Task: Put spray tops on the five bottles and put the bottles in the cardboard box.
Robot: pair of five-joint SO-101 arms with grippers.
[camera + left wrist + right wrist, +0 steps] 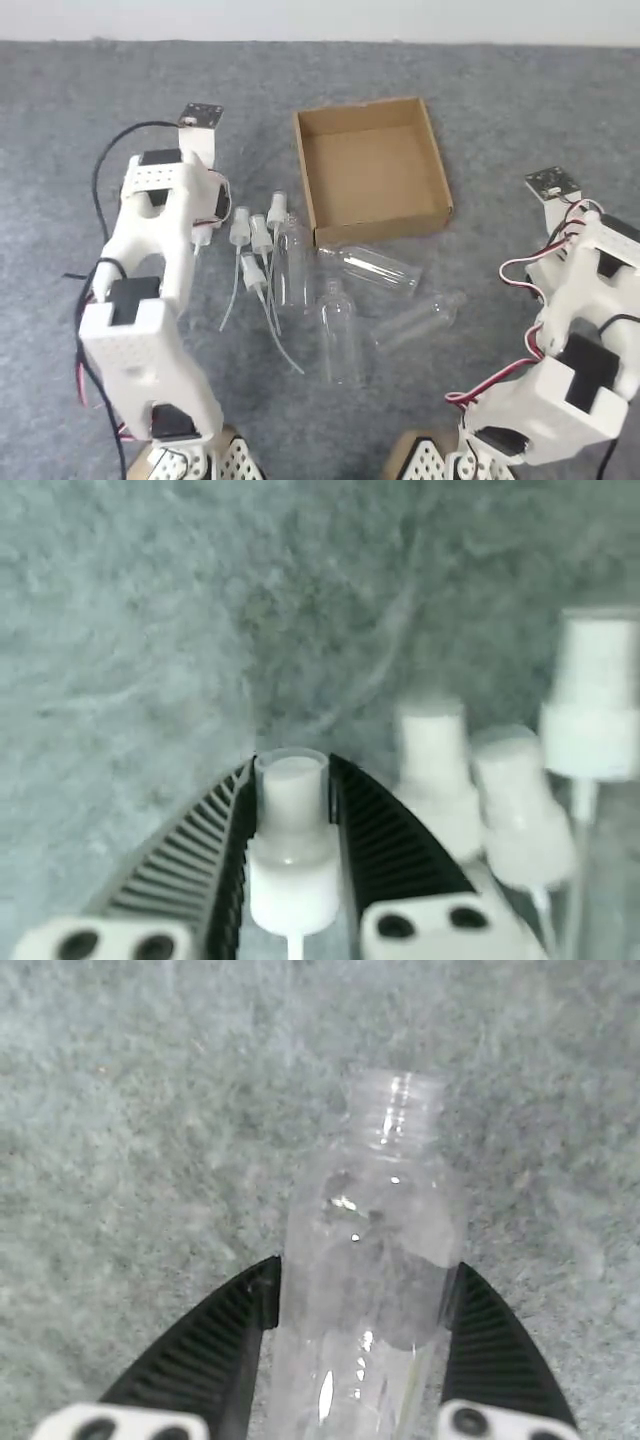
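Note:
My left gripper (291, 765) is shut on a white spray top (290, 860) just above the grey carpet. Three more spray tops (520, 810) stand close beside it. In the high view several white spray tops (255, 235) with thin tubes lie to the left of several clear bottles (340, 330) on their sides. The open cardboard box (375, 165) sits behind them with nothing in it. My right gripper (365, 1272) is part open around a clear bottle's body, with the threaded neck bare and pointing away from the wrist.
The left arm (150, 260) stretches along the left side, next to the spray tops. At the right edge, the right arm (580, 330) is folded low. Grey carpet covers the whole work surface, and a pale wall runs along the back.

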